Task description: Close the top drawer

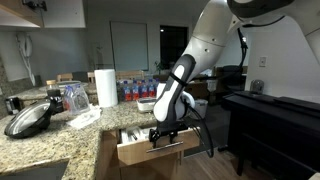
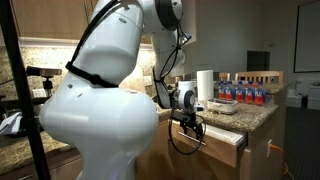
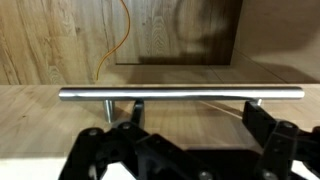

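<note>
Top drawer front just beyond the tool

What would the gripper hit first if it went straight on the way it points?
Probably the handle of the top drawer: in the wrist view the bar lies straight across ahead of the gripper, its jaws open. Depth is unclear; it might pass the bar and meet the wood behind it instead.

We see a kitchen: a speckled stone bench with a paper towel roll, a pan and bottles on it.
</note>
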`<action>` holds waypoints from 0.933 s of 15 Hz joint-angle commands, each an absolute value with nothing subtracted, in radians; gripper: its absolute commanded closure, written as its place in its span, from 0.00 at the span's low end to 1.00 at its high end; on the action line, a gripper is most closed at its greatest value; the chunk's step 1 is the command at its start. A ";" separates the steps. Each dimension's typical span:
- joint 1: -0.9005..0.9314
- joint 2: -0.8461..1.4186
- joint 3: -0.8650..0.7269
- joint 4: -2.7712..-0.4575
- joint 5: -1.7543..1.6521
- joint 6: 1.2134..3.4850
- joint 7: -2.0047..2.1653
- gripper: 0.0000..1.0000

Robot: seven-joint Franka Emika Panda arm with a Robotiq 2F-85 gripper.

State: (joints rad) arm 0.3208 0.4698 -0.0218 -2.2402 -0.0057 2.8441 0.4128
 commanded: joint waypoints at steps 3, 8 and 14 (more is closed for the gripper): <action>0.518 0.536 -0.224 -2.242 -0.066 3.047 0.568 0.00; 0.682 0.604 -0.374 -2.234 0.000 3.147 0.569 0.00; 0.754 0.662 -0.451 -2.191 0.109 3.179 0.520 0.00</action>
